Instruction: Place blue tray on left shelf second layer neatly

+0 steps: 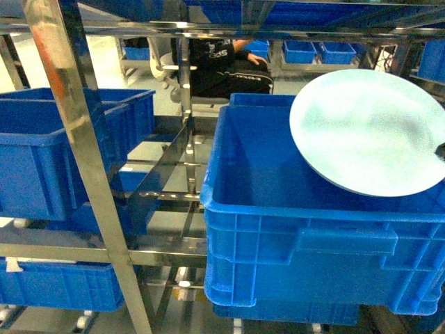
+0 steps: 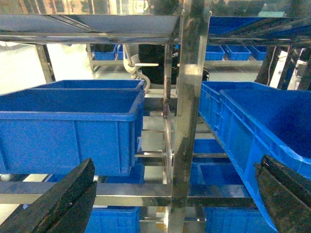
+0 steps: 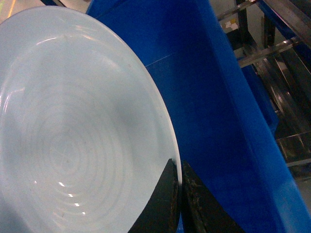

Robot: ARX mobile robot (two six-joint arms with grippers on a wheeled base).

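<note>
**One tray pinched at the rim, held over the right-hand crate, shelf slot not yet reached**

Two arms are in play, only one is loaded. The blue tray (image 1: 368,129) is held tilted above the open blue crate (image 1: 278,229) on the right of the head view, well apart from the left bay. In the right wrist view the right gripper (image 3: 179,182) is pressed together on the tray's rim (image 3: 176,145), one finger on each face; nothing else supports the tray. The left gripper (image 2: 170,194) is spread wide and empty, facing the steel upright (image 2: 187,121), with the left blue crate (image 2: 68,126) to its left.

Judgement on the step: carry, then set down on the left shelf second layer (image 1: 156,191).

- An edge pinch on a wide flat tray is likely weak against twist, so slow wrist moves are advised.
- The tray should be levelled before it is passed between the uprights; tilted, its far edge could catch the slanting steel post (image 1: 83,153).
- The crate wall should be cleared upward first, not dragged across.
- Free space on that tier cannot be fully judged here: a crate sits on the left and bare slats are seen near the middle.
- Release is best made only once the tray lies flat on the bars.
</note>
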